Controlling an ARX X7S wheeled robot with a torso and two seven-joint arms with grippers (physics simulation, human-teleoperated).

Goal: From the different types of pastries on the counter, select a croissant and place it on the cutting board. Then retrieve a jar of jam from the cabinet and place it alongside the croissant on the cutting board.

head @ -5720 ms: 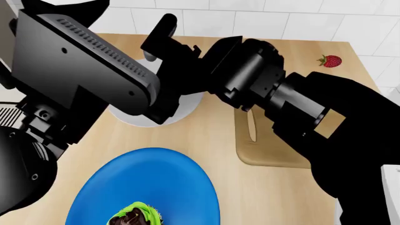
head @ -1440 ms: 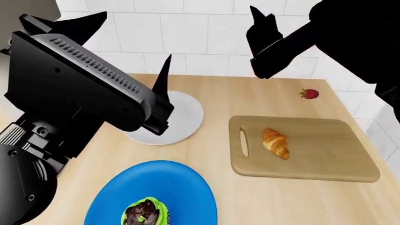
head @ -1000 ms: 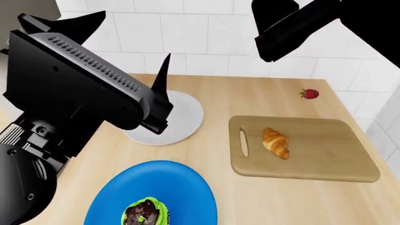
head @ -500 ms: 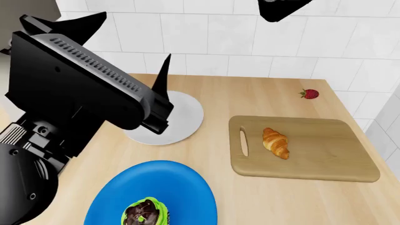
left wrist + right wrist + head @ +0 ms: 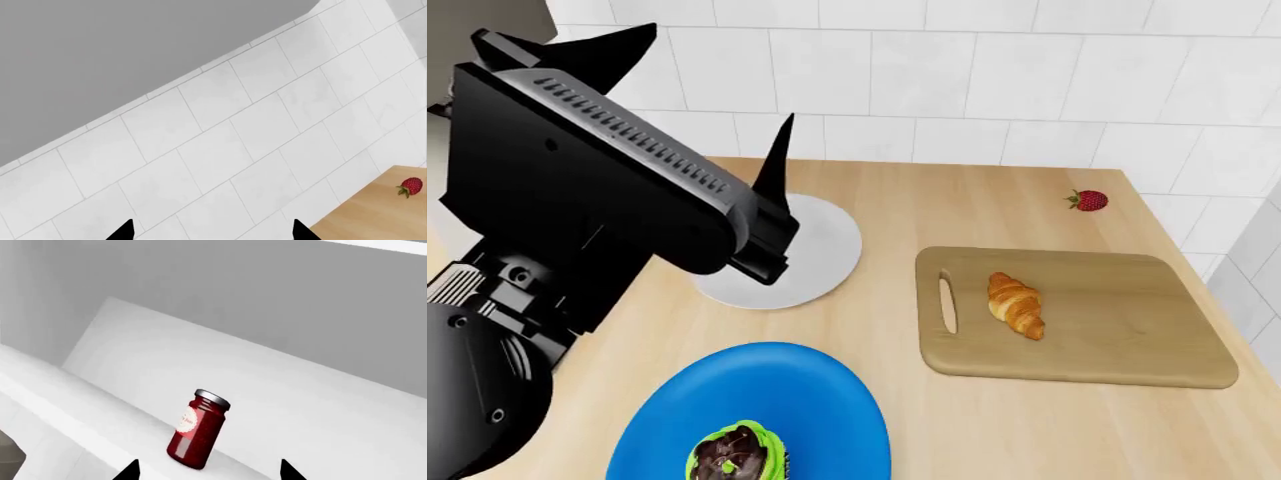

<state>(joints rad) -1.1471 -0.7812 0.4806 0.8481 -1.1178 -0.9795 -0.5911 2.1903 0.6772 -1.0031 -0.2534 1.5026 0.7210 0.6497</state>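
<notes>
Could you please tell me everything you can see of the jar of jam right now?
The jar of jam shows only in the right wrist view. It is a small jar that looks like glass, filled dark red, with a grey metal lid and a round pale label on its side. It is closed and stands on its base on a plain white shelf inside the cabinet, alone, with nothing else touching it. The right gripper has its fingertips spread apart in front of the jar, clear of it.
</notes>
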